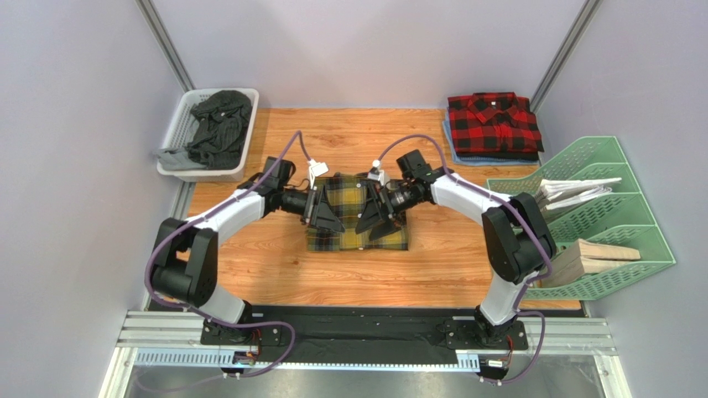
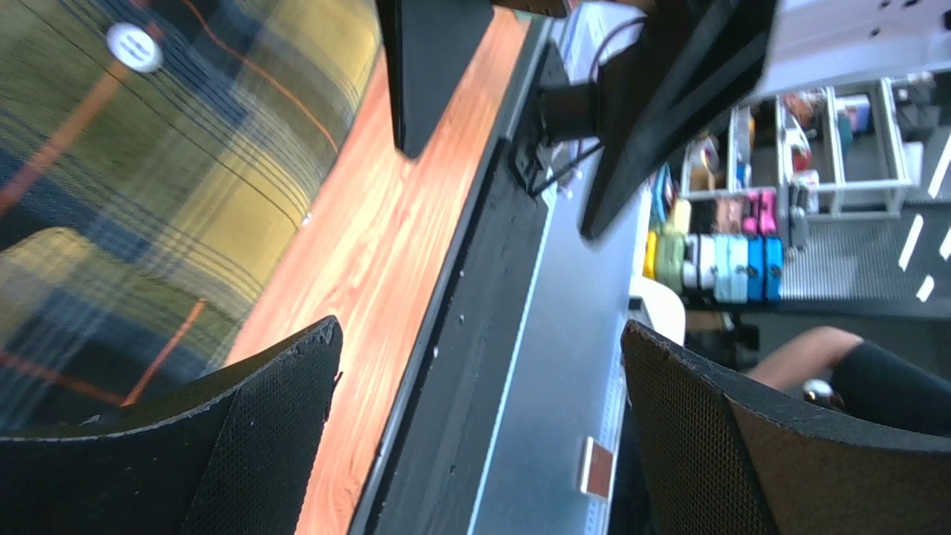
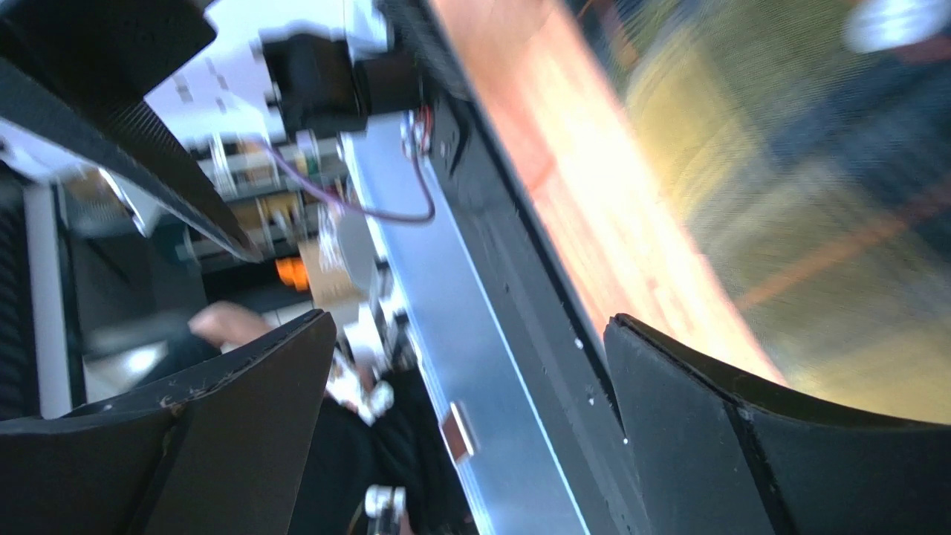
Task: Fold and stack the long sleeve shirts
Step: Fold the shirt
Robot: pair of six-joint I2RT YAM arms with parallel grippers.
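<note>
I am hovering the left gripper (image 1: 326,214) and right gripper (image 1: 378,217), both with jaws apart, over the folded yellow plaid shirt (image 1: 357,238) at the middle of the table (image 1: 266,274), judging that pinching all layers evenly at both sides should carry it intact onto the folded red plaid shirt (image 1: 494,124) at far right.

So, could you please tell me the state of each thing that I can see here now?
yellow shirt: folded, flat on the table, under both grippers.
red shirt: folded, at the far right corner.
grey clothes: crumpled in the white basket.
left gripper: open, holds nothing.
right gripper: open, holds nothing.
</note>
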